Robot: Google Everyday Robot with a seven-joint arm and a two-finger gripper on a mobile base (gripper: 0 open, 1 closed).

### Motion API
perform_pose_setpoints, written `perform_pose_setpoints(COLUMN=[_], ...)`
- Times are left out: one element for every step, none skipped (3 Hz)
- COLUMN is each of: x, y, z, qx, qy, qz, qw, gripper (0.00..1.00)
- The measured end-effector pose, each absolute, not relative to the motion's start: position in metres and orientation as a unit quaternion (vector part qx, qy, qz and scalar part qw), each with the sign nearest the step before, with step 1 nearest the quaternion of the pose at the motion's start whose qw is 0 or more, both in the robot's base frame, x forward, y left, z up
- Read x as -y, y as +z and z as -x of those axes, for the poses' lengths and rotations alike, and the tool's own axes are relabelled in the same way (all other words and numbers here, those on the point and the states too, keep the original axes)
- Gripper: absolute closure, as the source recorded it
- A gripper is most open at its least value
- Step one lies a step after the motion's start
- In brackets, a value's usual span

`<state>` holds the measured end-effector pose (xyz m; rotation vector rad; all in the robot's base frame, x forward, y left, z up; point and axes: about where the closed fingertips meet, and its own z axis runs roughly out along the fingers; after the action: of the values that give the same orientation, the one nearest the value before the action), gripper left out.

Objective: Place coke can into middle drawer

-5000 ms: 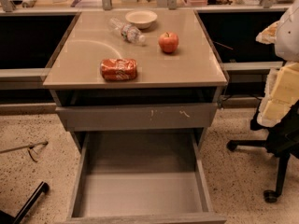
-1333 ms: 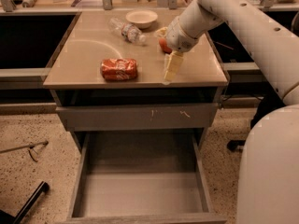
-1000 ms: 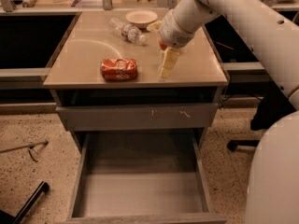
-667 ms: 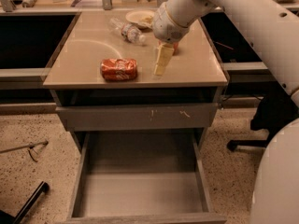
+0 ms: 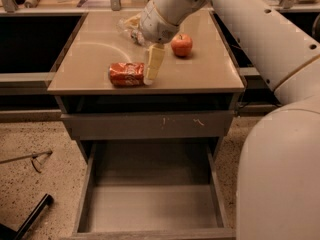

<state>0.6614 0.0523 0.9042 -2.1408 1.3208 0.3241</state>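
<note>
Tan cabinet top (image 5: pixel 210 76), front centre; gripper (image 5: pixel 151 73), pale, pointing down at the surface, open or closed cannot be told; coke can (image 5: pixel 126 74), on its side just left of the gripper, its right end touching or nearly touching it, long axis running left to right along the front edge; white lettering on the can, not legible; red apple (image 5: pixel 181 44), behind and to the right; clear plastic bottle (image 5: pixel 130 28), behind, partly hidden by the wrist; scratched drawer front (image 5: pixel 150 125), below; middle drawer (image 5: pixel 150 206), standing open beneath; judgement: the grasp calls for a short shift leftward over the can.

Robotics lab: gripper (image 5: pixel 151 74) above cabinet top (image 5: pixel 210 69)
</note>
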Motion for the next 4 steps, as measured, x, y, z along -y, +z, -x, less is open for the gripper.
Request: perform_pose_setpoints(x=[-0.078,-0.093,-0.096,-0.096], y=[0.898,0.885,0.87,0.87], z=[-0.671,-0.685,-0.703,-0.703], qx=[-0.48,-0.474,-0.484,-0.484], qy=[0.142,0.166,0.184,0.184], qz=[0.818,0.819,0.809,0.809], qw=[0.283,0.276,0.281,0.281], gripper=[0.0,0.0,0.0,0.0])
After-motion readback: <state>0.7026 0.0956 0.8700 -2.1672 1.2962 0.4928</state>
